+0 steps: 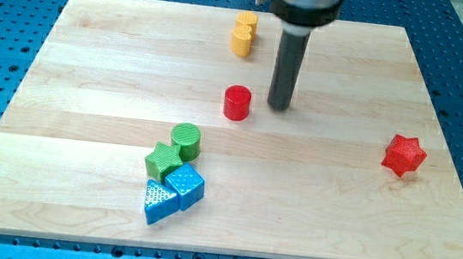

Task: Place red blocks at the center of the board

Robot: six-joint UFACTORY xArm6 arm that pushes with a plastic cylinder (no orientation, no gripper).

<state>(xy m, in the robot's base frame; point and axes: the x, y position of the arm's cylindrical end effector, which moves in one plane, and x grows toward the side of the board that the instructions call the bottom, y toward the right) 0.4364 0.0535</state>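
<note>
My tip (279,108) is the bottom end of a straight dark rod, and it sits on the wooden board (92,63) a bit above the middle. There are no fingers on this arm, so nothing opens, shuts or holds; the rod just stands upright with its end on the wood. Just beside my tip, on the view's left, is the red cylinder (237,102). There is a thin strip of bare wood between them, so they look apart, though the gap is small and I cannot be fully sure. The red cylinder is close to the middle of the board, a little toward the view's top. The other red block, a red star (405,155), is well apart from my tip, far over by the board's right edge. Up near the top edge, to the left of the rod, are two yellow blocks (243,32), one right behind the other. Down toward the view's bottom left is a tight bunch of four blocks. The green cylinder (185,141) is at the top, touching the green star (161,160). The blue cube (185,185) and the blue triangle (158,201) sit just under them, pressed together.
</note>
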